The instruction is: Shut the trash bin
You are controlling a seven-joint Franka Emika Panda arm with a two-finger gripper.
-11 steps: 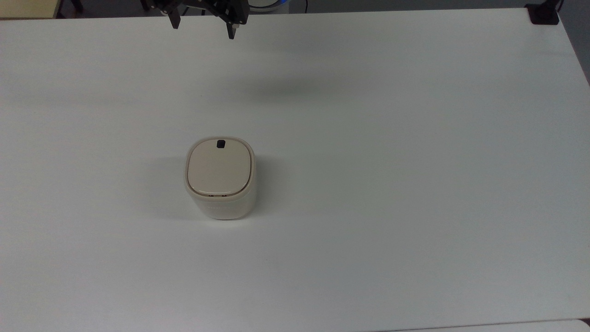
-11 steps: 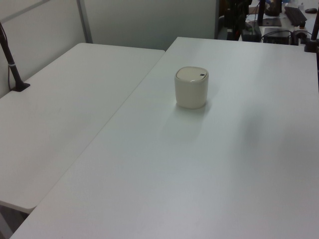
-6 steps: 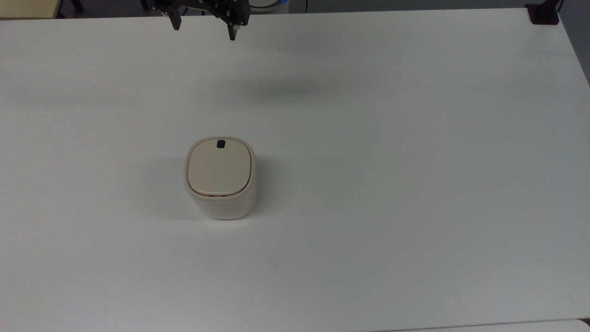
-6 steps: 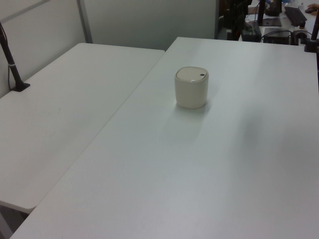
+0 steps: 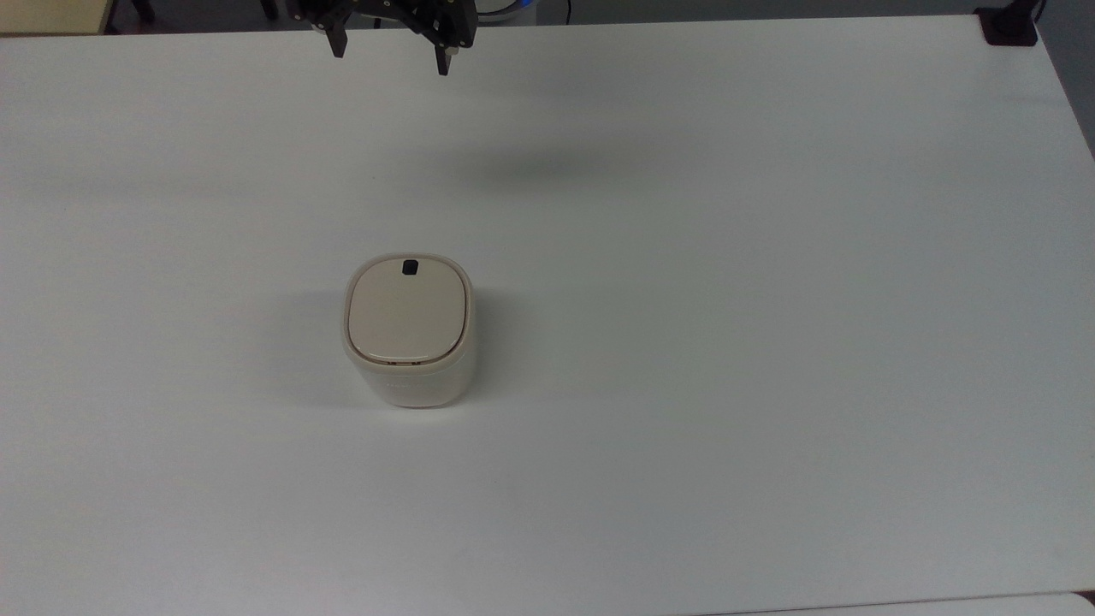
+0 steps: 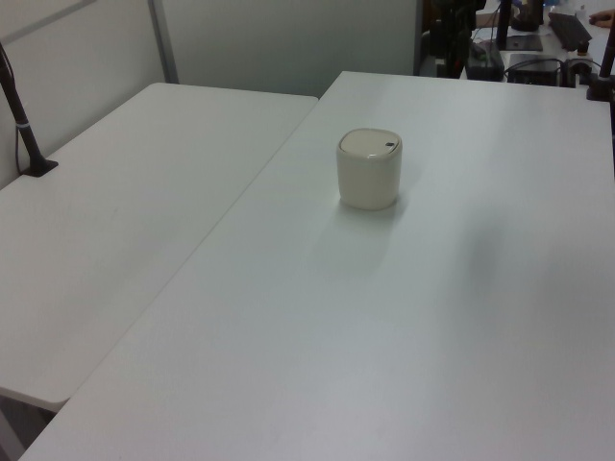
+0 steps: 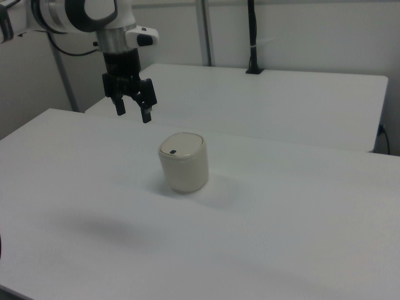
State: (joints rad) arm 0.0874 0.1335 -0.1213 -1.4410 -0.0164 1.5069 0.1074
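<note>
Black fingers [image 7: 145, 112] spread wide, empty, off to one side of closed trash bin [image 7: 183, 162]

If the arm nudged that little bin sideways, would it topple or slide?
The bin probably slides: it looks squat and flat-based on the smooth table. Its plastic shell suggests it's stiff and light. A push near the lid might tip it.

I'm seeing the gripper [image 5: 389, 56], fingers spread apart, drifting slightly toward the top view's right along the far edge of the table [image 5: 770, 257], while its soft shadow [image 5: 530, 167] on the white surface is sliding the same way.
</note>
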